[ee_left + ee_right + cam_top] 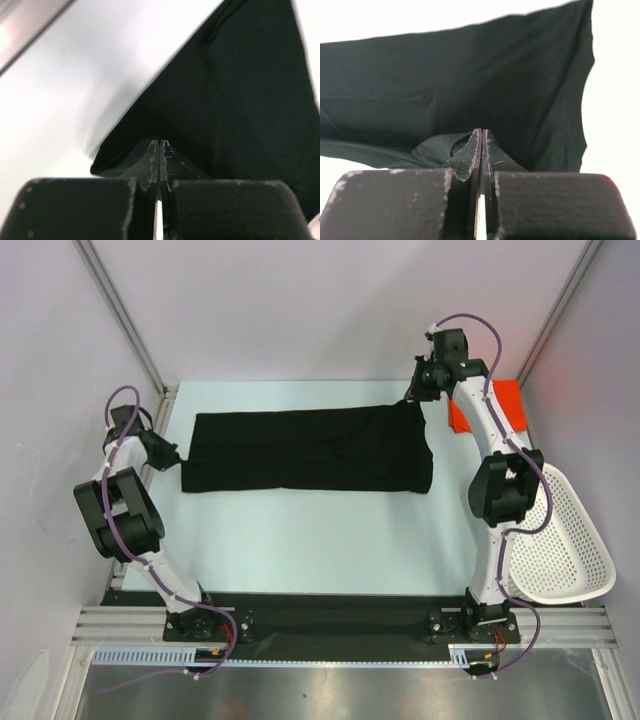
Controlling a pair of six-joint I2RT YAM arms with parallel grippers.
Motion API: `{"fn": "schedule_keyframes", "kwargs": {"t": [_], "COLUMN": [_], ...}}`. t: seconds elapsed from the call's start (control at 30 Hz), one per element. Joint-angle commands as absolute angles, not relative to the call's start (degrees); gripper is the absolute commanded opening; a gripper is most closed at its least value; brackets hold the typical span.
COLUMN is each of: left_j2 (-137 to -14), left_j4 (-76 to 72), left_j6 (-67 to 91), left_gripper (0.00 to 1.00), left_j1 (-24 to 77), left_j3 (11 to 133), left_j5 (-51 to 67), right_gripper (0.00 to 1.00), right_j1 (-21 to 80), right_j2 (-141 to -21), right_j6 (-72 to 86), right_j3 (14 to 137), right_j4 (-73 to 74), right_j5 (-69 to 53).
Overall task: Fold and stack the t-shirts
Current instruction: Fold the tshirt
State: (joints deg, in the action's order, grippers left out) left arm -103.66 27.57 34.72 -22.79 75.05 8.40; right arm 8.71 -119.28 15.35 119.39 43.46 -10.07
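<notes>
The black shirt (pixel 310 450) lies as a long folded band across the far half of the table (pixel 320 540), running left to right, mostly flat with a few creases near its right half. Its far right corner is pulled up into a small peak off the surface. The right gripper (pixel 412 395) has that corner: in the right wrist view its fingers are pressed together with a fold of black cloth pinched at the tips (pixel 481 135), and the rest of the shirt spreads out beyond them. The left gripper (pixel 167 452) sits at the left end of the band, low to the table; in the left wrist view its fingers (pixel 159 146) are closed with the dark edge of the shirt caught at the tips. The orange shirt (pixel 505 400) lies at the far right edge of the table, partly hidden behind the right arm. A white mesh basket (pixel 565 540) sits at the near right, beside that arm.
</notes>
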Motion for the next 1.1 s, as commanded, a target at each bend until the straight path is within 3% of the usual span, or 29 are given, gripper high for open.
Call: {"fn": "schedule_keyframes", "kwargs": {"t": [0.0, 0.27, 1.07], "left_j2": [-105.6, -111.0, -118.7], "left_j4": [27.2, 27.0, 28.7], "left_j6": [36.7, 38.4, 38.6], "left_gripper": [0.00, 0.00, 0.00], "left_j1": [-22.7, -22.2, -21.4], "left_j3": [79.4, 83.7, 91.0], "left_j5": [7.1, 8.0, 7.7], "right_gripper": [0.00, 0.00, 0.00], "right_j1": [8.4, 8.3, 7.6], "right_j2": [-123.9, -129.4, -134.6], "right_j6": [14.7, 14.9, 20.5], "right_j3": [126.8, 133.8, 138.3], "right_j4": [44.9, 45.4, 38.1], "right_j5": [-12.2, -13.8, -17.1]}}
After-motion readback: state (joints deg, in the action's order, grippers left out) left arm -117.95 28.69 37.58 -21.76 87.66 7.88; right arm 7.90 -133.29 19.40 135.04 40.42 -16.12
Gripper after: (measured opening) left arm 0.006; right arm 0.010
